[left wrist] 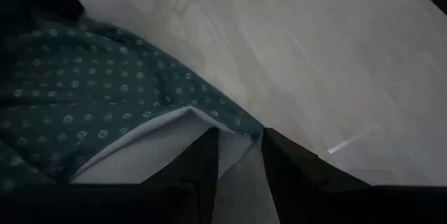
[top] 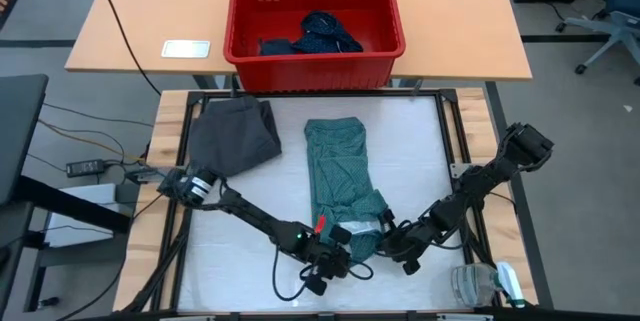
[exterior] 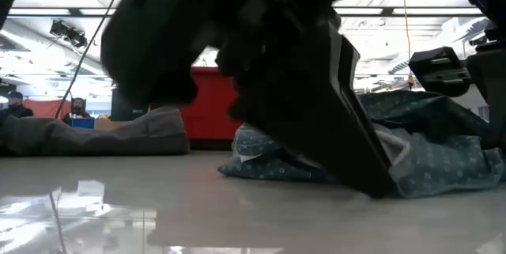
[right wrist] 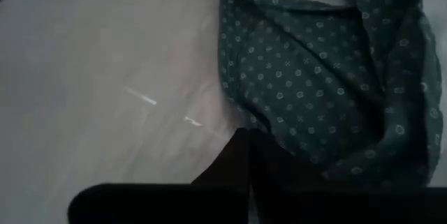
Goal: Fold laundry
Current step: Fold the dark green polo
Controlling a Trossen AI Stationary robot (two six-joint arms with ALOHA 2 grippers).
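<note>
From overhead I have both arms reaching in low at the near end of the green shirt [top: 340, 176], which lies folded lengthwise in the middle of the bench [top: 420, 151]. The left gripper [top: 345, 246] sits at the shirt's near edge, and the right gripper [top: 385, 233] faces it across the same bunched corner. Well beyond both sets of jaws, a grey garment [top: 235, 133] lies folded at the far left, and a red basket [top: 318, 26] past the bench holds a navy dotted piece [top: 322, 33].

At bench height, a dark arm fills most of my view; the shirt [exterior: 431, 159] is heaped right behind it, and the grey garment [exterior: 95, 135] lies flat off to one side with the basket [exterior: 207, 111] behind.

Through the left wrist camera, the left jaws [left wrist: 237, 161] stand slightly apart with the shirt's hem [left wrist: 181, 123] and pale lining between them.

Through the right wrist camera, the right jaws [right wrist: 250, 165] are together, at the edge of the shirt fabric [right wrist: 314, 77]; I cannot tell whether cloth is pinched.
</note>
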